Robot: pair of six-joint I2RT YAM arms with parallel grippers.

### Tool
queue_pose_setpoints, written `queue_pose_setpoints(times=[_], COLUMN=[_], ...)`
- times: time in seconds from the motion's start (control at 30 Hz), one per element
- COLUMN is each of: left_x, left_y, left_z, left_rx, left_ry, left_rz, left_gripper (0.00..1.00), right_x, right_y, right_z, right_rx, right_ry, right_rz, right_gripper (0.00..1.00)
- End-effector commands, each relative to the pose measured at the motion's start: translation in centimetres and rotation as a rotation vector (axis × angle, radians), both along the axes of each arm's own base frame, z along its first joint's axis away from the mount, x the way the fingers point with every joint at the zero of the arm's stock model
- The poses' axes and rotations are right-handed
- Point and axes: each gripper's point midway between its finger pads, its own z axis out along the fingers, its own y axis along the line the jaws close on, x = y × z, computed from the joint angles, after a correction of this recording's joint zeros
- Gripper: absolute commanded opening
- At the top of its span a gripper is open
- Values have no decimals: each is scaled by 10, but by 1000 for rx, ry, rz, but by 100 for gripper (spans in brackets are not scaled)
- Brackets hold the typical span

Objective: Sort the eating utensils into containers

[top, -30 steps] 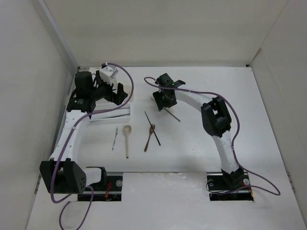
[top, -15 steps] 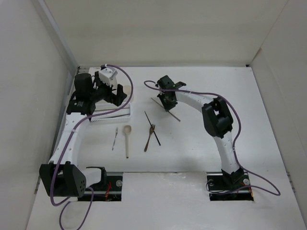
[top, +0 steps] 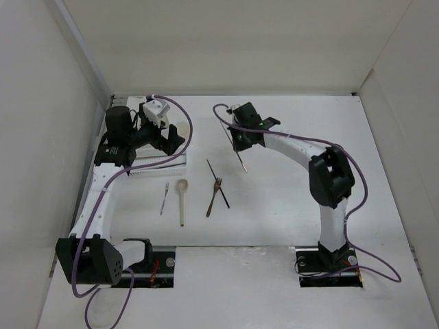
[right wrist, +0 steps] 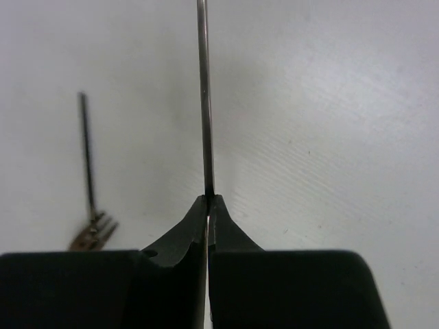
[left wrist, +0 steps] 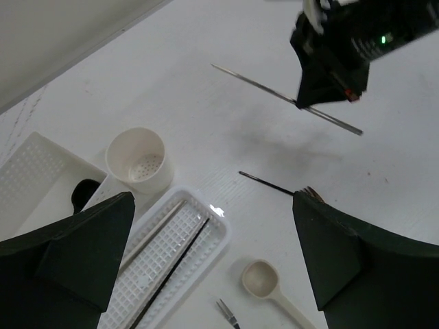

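Right claw pinched shut on a thin chopstick held off the surface; ribbed tray sits well to its left near the wide-open left claw, stick's long axis crossing the tray's, likely needing a turn.

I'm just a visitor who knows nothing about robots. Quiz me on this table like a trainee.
1. True or false: the right hand is shut on a slim chopstick.
2. How many utensils lie loose on the table?
3. The dark spoon lies: A) in the right hand B) in the rectangular box C) on the table.
Key: 1 true; 2 four (metal fork, wooden spoon, wooden fork, dark chopstick); 3 B.
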Motion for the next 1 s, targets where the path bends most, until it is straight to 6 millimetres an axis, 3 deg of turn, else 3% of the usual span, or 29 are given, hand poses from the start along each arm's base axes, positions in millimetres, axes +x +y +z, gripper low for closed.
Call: queue_pose_setpoints(times=[0.0,0.07,0.17,0.27,0.37,0.53,0.73,0.83,0.93,0.97], left_x=[-23,-28,-41,-51,-54,-51,-16,-7,-1,1], left_y=[-23,-30,-44,-57,-67,-76,-66,-62,-59,-58], left_z=[14,15,27,33,41,51,50,46,45,45], left_rx=[-45,-56,-109,-184,-264,-350,-344,-338,-333,-331], left_ry=[-36,-35,-45,-13,18,37,-2,-1,-7,-8], left_rz=[-178,-239,-352,-434,-479,-497,-326,-277,-240,-230], left_gripper=[100,100,100,100,100,100,100,87,62,60], right_x=[34,34,28,9,-6,-24,-41,-41,-47,-46], right_y=[38,42,68,101,124,150,160,161,165,165], right_z=[138,180,229,278,311,324,330,330,330,325], right_rx=[325,419,566,698,816,899,954,965,975,969], right_ry=[-316,-390,-466,-511,-536,-506,-479,-480,-463,-455], right_rz=[-18,-27,25,93,157,222,266,263,275,273], right_gripper=[0,0,0,0,0,0,0,0,0,0])
